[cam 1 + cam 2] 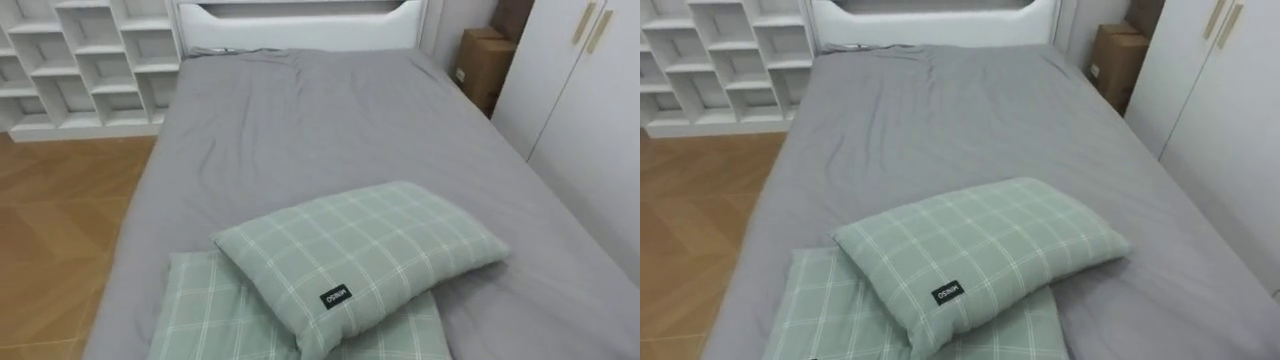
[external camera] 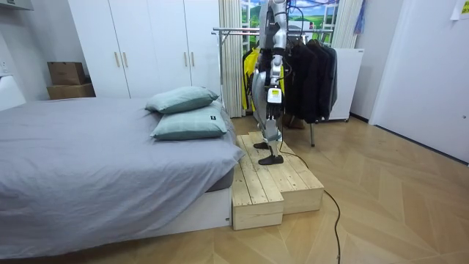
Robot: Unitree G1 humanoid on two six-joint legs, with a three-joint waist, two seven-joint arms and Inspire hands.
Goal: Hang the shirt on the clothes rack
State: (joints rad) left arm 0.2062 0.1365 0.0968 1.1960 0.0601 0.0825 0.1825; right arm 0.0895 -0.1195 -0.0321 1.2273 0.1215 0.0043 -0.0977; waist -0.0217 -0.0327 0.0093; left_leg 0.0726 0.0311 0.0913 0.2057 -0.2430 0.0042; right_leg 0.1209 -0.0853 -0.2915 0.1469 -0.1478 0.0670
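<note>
A clothes rack (image 2: 233, 31) stands behind me, at the room view's right of the bed. Dark garments (image 2: 314, 73) and a yellow one (image 2: 251, 64) hang on it. I stand on a wooden platform (image 2: 275, 183) at the bed's foot, facing the grey bed (image 1: 320, 130). Two green checked pillows (image 1: 360, 250) lie stacked just below me. My left arm hangs at my side in the room view, with the left hand (image 2: 274, 72) too small to read. No loose garment lies on the sheet.
White wardrobes (image 1: 580, 90) line the bed's right side, with a cardboard box (image 1: 482, 62) beyond them. A white cubby shelf (image 1: 90, 55) stands at the far left over wooden floor (image 1: 60, 230). The platform steps down to the floor.
</note>
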